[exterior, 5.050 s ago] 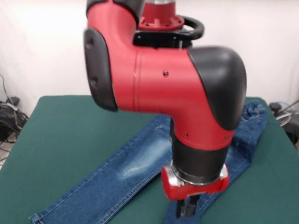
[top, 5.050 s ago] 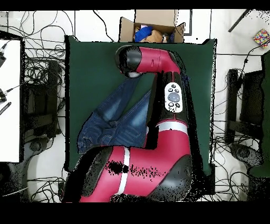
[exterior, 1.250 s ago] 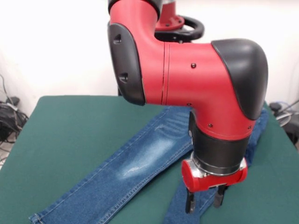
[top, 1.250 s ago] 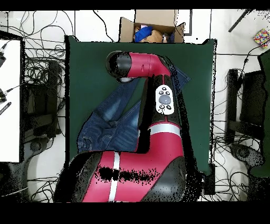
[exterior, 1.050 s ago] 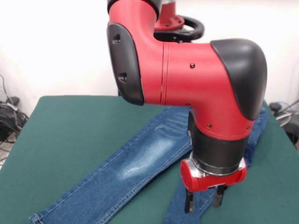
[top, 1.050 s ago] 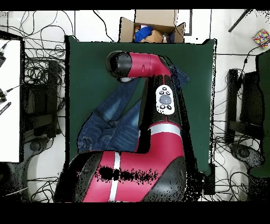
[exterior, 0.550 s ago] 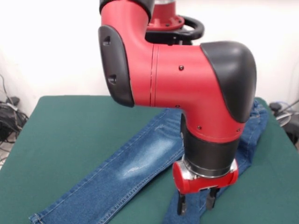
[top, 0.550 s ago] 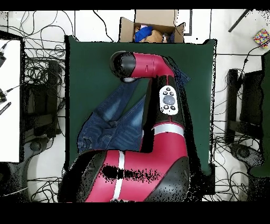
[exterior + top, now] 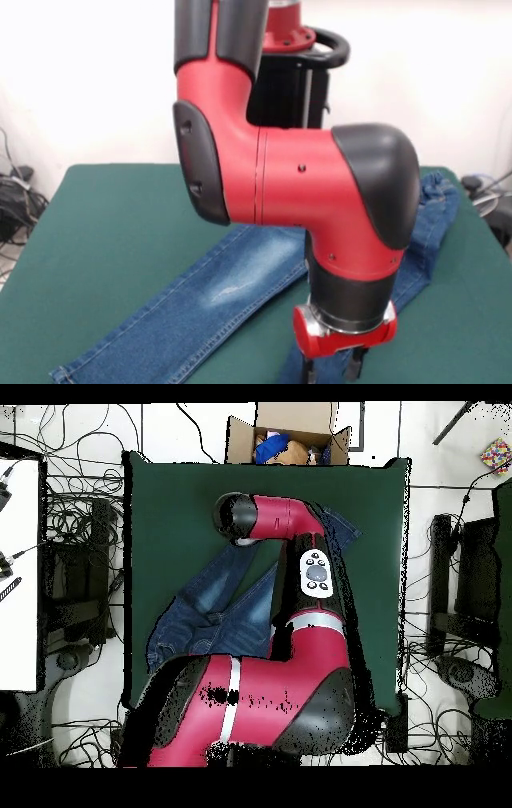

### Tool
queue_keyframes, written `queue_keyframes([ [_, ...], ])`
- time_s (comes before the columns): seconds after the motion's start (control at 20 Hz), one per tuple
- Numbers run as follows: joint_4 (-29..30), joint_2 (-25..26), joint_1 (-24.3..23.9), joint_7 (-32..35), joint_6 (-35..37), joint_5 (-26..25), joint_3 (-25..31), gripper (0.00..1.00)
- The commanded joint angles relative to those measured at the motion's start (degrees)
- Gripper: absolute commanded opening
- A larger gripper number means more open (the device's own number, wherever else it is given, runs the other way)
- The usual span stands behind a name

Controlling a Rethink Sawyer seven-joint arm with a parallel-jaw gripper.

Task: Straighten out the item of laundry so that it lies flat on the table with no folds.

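Observation:
The blue denim jeans (image 9: 232, 292) lie spread on the dark green table (image 9: 120, 216). One leg runs to the near left corner and shows a faded pale patch. The waist end lies at the far right (image 9: 436, 196). The other leg is mostly hidden behind my arm. My gripper (image 9: 330, 371) hangs from the red wrist low over that second leg at the picture's bottom edge. Its fingers stand apart and their tips are cut off. In the overhead view the jeans (image 9: 215, 609) show left of my arm, and the gripper is hidden under the wrist.
An open cardboard box (image 9: 290, 434) with soft items stands just beyond the table's far edge (image 9: 170, 459) in the overhead view. Cables lie on the floor all round the table. Dark chairs stand at both sides.
My arm has swung and the wrist has come lower and slightly left in the front view, so the gripper now sits at the picture's bottom edge. The jeans lie as before.

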Motion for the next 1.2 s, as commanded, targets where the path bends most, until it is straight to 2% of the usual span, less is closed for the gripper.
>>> queue_keyframes([
  [0.05, 0.8, 6.2, 0.6, 14.2, -4.7, 0.5, -0.9, 1.00],
  [0.7, 1.3, 6.6, -0.4, 12.6, -5.6, 0.6, -0.3, 1.00],
  [0.9, 2.8, 6.1, -1.5, 11.5, -8.9, 0.3, 1.0, 1.00],
  [0.95, 3.0, 6.0, -1.7, 11.2, -9.5, 0.2, 1.3, 0.00],
  [1.1, 1.1, 6.5, -1.1, 11.6, -4.7, 0.9, 0.3, 0.00],
  [1.2, 1.6, 5.8, -0.6, 12.4, -4.4, 1.0, -0.4, 0.00],
])
